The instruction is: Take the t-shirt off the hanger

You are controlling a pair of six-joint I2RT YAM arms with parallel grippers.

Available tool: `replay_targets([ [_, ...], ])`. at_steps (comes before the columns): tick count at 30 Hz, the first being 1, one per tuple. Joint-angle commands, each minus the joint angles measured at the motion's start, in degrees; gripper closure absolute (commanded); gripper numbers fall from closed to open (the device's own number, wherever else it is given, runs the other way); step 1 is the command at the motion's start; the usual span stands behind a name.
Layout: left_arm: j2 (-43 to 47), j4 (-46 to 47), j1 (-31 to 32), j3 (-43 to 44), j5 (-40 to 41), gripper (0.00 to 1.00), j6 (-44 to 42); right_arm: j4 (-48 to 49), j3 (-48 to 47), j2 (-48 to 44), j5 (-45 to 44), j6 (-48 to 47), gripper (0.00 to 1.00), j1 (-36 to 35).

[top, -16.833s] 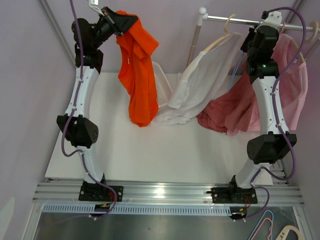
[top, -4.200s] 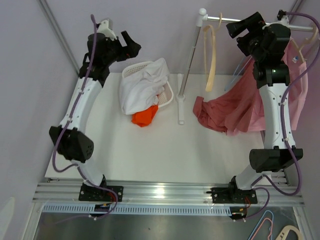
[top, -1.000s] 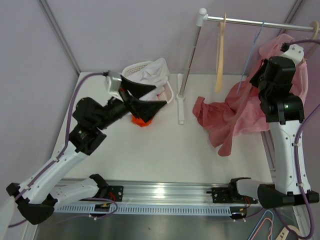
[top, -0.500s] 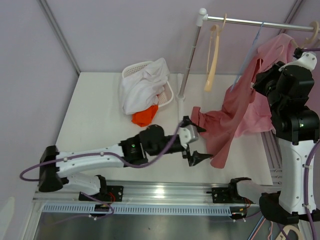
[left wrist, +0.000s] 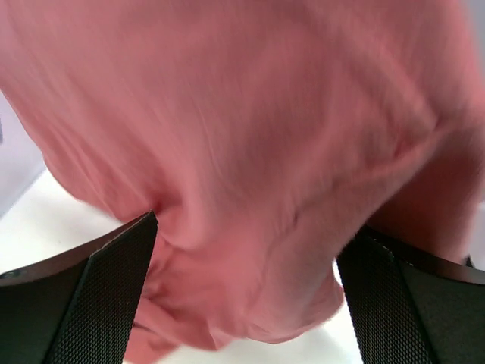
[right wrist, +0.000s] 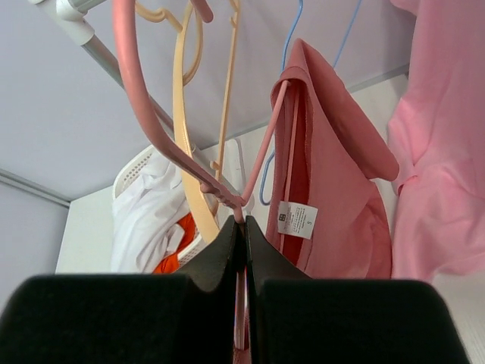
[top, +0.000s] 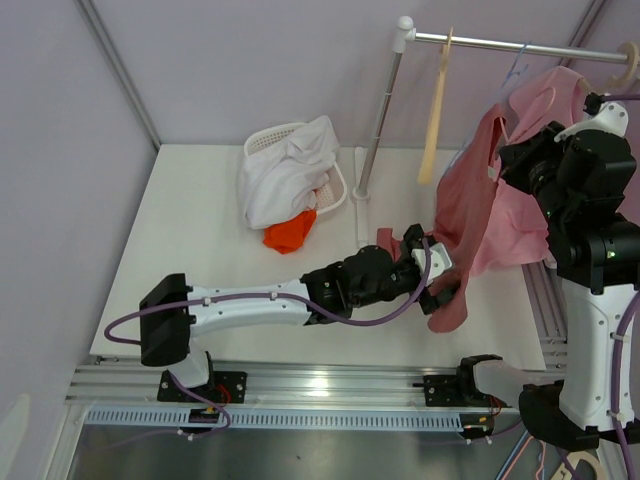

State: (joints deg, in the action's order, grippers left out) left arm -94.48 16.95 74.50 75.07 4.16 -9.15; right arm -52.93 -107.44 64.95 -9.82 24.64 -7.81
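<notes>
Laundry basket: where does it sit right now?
In the top external view, the laundry basket sits at the far edge of the table, left of the rack pole, holding the white garment.

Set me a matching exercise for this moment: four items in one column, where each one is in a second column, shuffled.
Items
1. white shirt
2. cream hanger
3. pink hanger
4. salmon t-shirt

Places
A. lower part between the fingers of the open left pincer
B. heaped on the basket
C. pinched in the shut right pincer
D. hanging bare on the rail

Pairs: 1-B, 2-D, 3-C, 4-A
</notes>
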Motion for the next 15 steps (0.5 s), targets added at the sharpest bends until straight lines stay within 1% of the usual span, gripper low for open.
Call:
replay_targets([
  [1,0.17,5.72,0.12,3.07,-0.46,0.01,-0.35,2.30,-2.16,-0.26,2.00,1.02,1.00,-0.36],
  [2,0.17,5.73,0.12,3.50,-1.43,0.05,-0.35,2.30,-2.07,-0.35,1.83,1.02,1.00,-0.27],
  [3,-0.09,4.42,0.12,4.55,-3.61,0.20,-0.35,2.39,-2.07,-0.35,1.74,1.11,1.00,-0.36],
  [4,-0.18,3.36,0.12,5.17,-4.51,0.58,-0.26,2.39,-2.07,-0.44,1.65,0.93,1.00,-0.36],
  [5,-0.53,2.05,0.12,6.92,-6.34,0.77,0.00,2.56,-2.07,-0.26,1.22,0.85,1.00,-0.36],
  [6,-0.45,0.29,0.12,7.02,-8.01,0.98,0.27,2.57,-2.16,-0.26,1.04,0.76,1.00,-0.27],
  [8,0.43,0.80,0.21,5.11,-11.09,0.99,2.63,2.65,-2.68,0.09,-0.10,0.32,1.00,-0.36],
  [9,2.35,3.24,0.38,2.39,-14.85,0.99,4.56,2.74,-3.04,0.53,-0.45,0.06,1.00,-0.36],
  [10,3.41,5.00,0.64,1.23,-15.93,0.99,5.45,2.74,-3.30,0.88,-0.89,-0.12,1.00,-0.36],
  [12,6.39,8.08,2.84,-4.73,-16.47,0.99,6.59,2.57,-4.53,2.10,-2.21,-0.73,1.00,-0.19],
  [15,8.52,8.89,7.84,-7.91,-15.24,0.99,6.69,2.57,-5.50,3.25,-3.09,-1.00,1.00,-0.01],
])
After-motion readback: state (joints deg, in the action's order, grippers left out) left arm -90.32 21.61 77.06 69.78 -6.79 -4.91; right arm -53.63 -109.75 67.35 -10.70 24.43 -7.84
